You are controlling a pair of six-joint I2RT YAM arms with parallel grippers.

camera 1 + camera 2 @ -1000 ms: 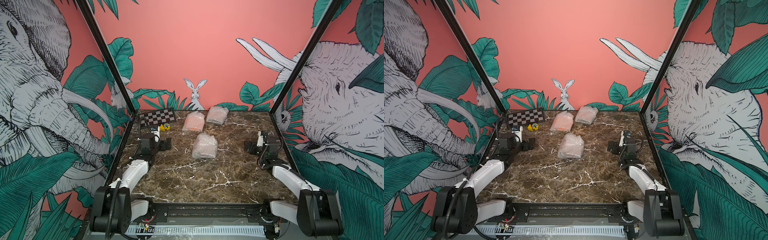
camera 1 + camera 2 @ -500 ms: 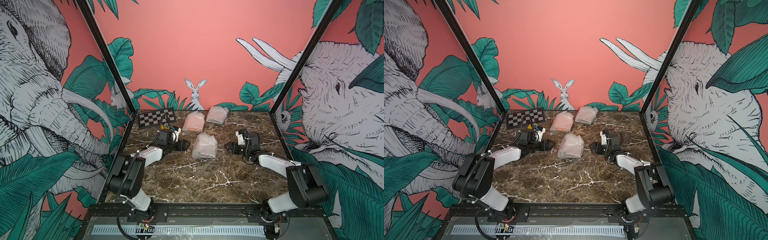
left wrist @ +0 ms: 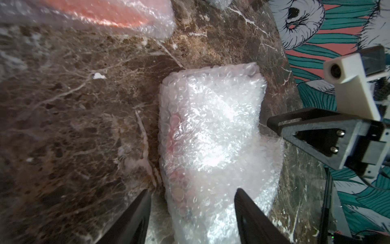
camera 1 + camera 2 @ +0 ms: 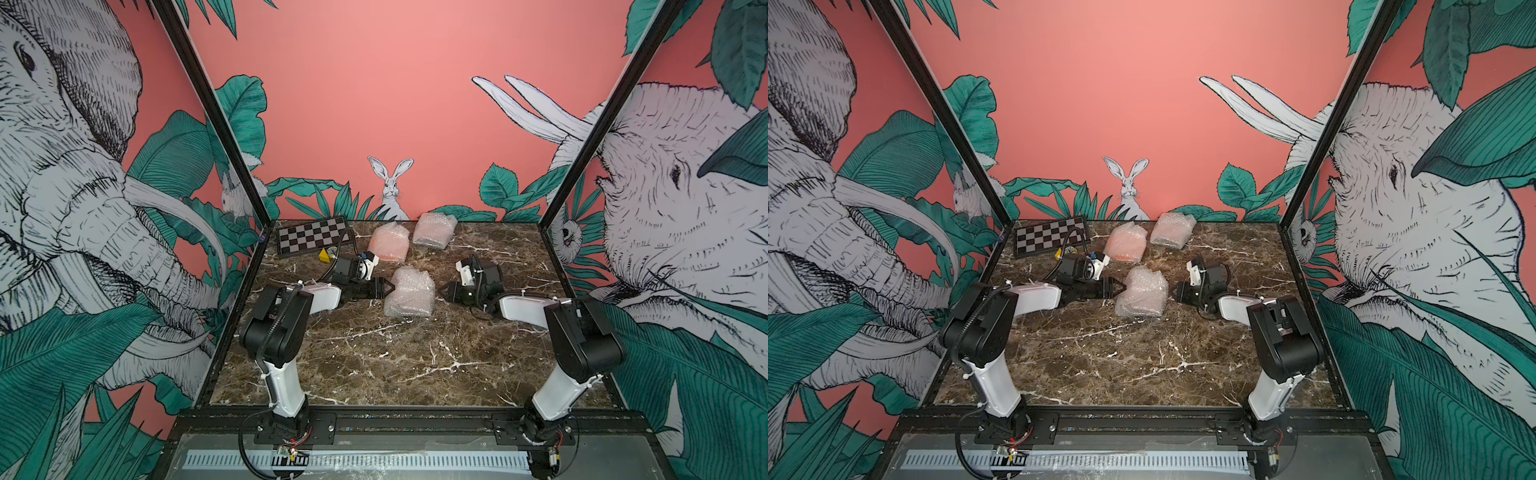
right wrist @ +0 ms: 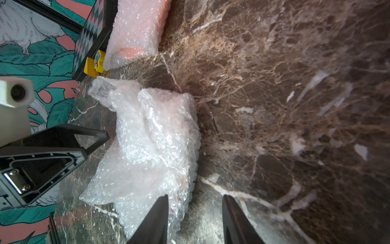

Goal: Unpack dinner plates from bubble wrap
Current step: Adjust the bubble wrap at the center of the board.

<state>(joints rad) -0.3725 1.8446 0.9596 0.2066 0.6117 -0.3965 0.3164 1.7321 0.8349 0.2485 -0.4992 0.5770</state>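
Left gripper (image 3: 193, 191), fingers spread, straddles one end of the bubble wrap bundle (image 3: 211, 131) on the marble table (image 3: 73, 126). The right gripper (image 3: 276, 124) sits right at its side (pinkish tint inside).

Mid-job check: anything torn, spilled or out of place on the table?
Nothing stands out. The far bundles and the near bundle lie wrapped on the table, no plate bare. The near one sits between the left gripper and right gripper; a loose flap juts from one corner, nothing torn.
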